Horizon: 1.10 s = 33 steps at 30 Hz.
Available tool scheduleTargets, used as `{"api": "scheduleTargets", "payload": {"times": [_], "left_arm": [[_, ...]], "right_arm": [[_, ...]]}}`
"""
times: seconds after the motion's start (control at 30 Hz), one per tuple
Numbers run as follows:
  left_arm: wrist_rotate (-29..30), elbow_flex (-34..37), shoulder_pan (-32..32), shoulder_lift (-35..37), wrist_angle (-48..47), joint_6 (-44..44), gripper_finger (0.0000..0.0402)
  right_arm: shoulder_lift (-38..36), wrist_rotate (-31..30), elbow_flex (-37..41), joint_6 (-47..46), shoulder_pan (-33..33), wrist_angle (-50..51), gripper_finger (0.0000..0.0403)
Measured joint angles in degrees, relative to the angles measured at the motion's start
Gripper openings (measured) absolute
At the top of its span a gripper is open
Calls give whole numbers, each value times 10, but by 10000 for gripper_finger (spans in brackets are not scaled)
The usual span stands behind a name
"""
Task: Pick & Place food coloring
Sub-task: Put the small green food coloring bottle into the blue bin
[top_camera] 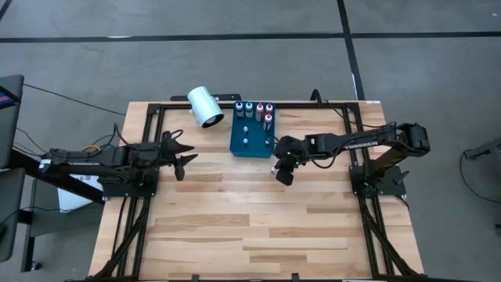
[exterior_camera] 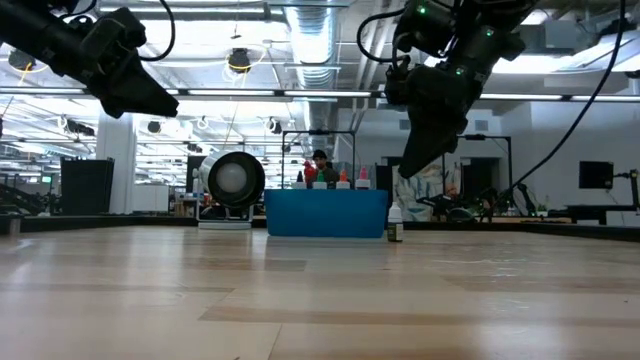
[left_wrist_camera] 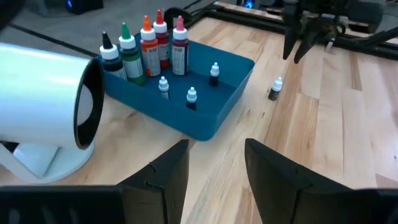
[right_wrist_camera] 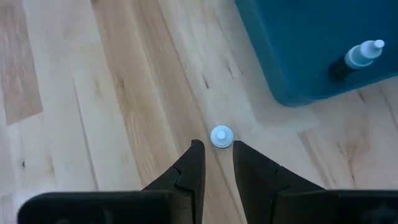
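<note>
Bottle (right_wrist_camera: 221, 136) upright on table (right_wrist_camera: 93, 93) just past right gripper (right_wrist_camera: 216, 154) tips — beside tray (right_wrist_camera: 298, 43) | right fingers apart, empty | left gripper (left_wrist_camera: 214, 163) apart, empty | labels unreadable

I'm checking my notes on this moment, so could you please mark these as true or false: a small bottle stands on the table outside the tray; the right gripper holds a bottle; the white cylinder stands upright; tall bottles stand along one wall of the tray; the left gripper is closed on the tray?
1. True: a small bottle stands on the table beside the blue tray.
2. False: the right gripper hangs above that bottle, fingers apart, holding nothing.
3. False: the white cylinder lies on its side.
4. True: the tall bottles line one wall.
5. False: the left gripper is open, away from the tray.
</note>
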<state>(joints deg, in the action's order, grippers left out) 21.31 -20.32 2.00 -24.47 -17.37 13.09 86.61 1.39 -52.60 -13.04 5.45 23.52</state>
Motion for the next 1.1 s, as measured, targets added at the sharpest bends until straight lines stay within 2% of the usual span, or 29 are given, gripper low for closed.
{"api": "scheduleTargets", "payload": {"times": [0.17,0.57,0.7,1.1], "left_arm": [[6,0,0,10,-2,-15,147],[20,0,0,14,-5,-35,147],[20,0,0,14,-19,-32,147],[7,0,0,14,-26,-22,147]], "right_arm": [[0,16,0,0,4,-4,83],[0,15,0,0,9,-5,147],[3,14,0,0,12,-13,153],[102,19,-29,-2,20,-36,152]]}}
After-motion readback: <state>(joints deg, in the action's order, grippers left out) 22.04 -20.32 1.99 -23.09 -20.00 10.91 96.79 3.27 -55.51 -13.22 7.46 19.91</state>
